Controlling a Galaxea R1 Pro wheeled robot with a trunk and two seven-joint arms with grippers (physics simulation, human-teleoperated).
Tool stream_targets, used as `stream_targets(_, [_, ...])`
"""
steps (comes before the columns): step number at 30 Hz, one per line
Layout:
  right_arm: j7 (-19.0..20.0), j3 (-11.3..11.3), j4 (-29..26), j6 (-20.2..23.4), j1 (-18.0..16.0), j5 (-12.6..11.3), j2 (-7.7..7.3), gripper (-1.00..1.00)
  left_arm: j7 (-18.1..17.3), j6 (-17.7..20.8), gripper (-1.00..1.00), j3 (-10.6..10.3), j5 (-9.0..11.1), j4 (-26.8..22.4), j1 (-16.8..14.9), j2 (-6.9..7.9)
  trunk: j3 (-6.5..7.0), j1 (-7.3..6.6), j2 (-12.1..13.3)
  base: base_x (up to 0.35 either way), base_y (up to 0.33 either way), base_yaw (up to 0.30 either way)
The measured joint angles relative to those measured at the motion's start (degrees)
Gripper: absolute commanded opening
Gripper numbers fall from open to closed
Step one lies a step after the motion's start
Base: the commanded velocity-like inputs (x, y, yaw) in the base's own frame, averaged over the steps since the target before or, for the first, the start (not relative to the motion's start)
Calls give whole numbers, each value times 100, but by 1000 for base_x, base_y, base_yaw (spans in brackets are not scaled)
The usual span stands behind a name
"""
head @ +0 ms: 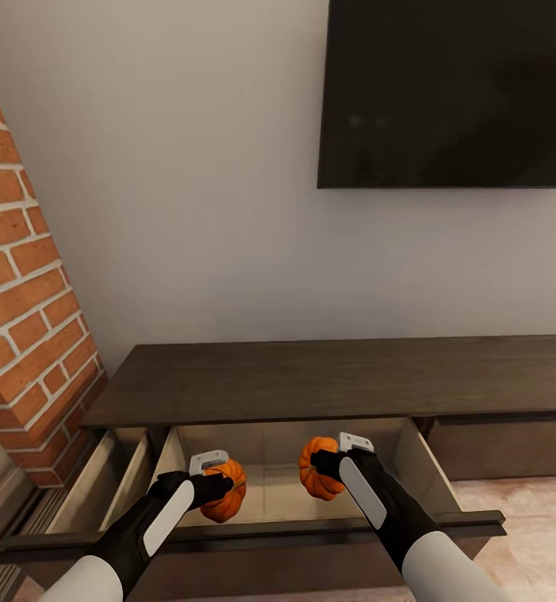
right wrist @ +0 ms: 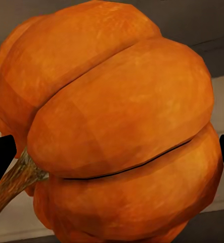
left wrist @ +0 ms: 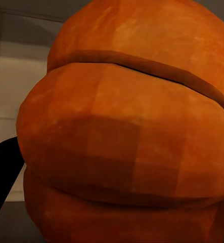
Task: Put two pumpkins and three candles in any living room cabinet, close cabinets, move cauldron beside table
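orange filled both of my wrist views: my left hand (head: 213,487) was clamped on one pumpkin (head: 226,491), and my right hand (head: 326,465) gripped the other pumpkin (head: 318,468). in the head view both pumpkins hung over the pale beige inside of a pulled-out drawer (head: 269,493) of the long dark brown cabinet (head: 328,378), the left pumpkin near the drawer's front edge and the right one a little further in. whether either touched the drawer floor i could not tell. they sat apart from each other, with bare drawer floor between them.

in my left wrist view the left pumpkin (left wrist: 132,126) showed its ribbed side, with a black fingertip (left wrist: 3,174) at its flank. in my right wrist view the right pumpkin (right wrist: 117,131) lay tilted, its brownish stem (right wrist: 13,182) pointing sideways, black fingertips (right wrist: 0,157) on either side of it.

a second, narrower drawer (head: 102,485) stood open just beside the first, on my left. a brick column (head: 22,276) rose at the cabinet's left end, and a dark tv screen (head: 449,92) hung on the grey wall above the cabinet.
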Motion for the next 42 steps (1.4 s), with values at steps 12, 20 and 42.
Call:
stream_targets(12, [1,0,-7,6,0,1,0,-100,-7,-11,-100,-5,2,8,0,17,0,0,0,31,0,0])
stream_targets(20, [-1,-1,84,55,2,3,-1,-100,-7,-11,-100,-2,1,8,0,19,0,0,0,8,0,0])
stream_targets(42, [0,-2,334,70,70,2,0,-100,-7,-11,-100,-7,2,17,0,26,0,-1,0,62,0,0])
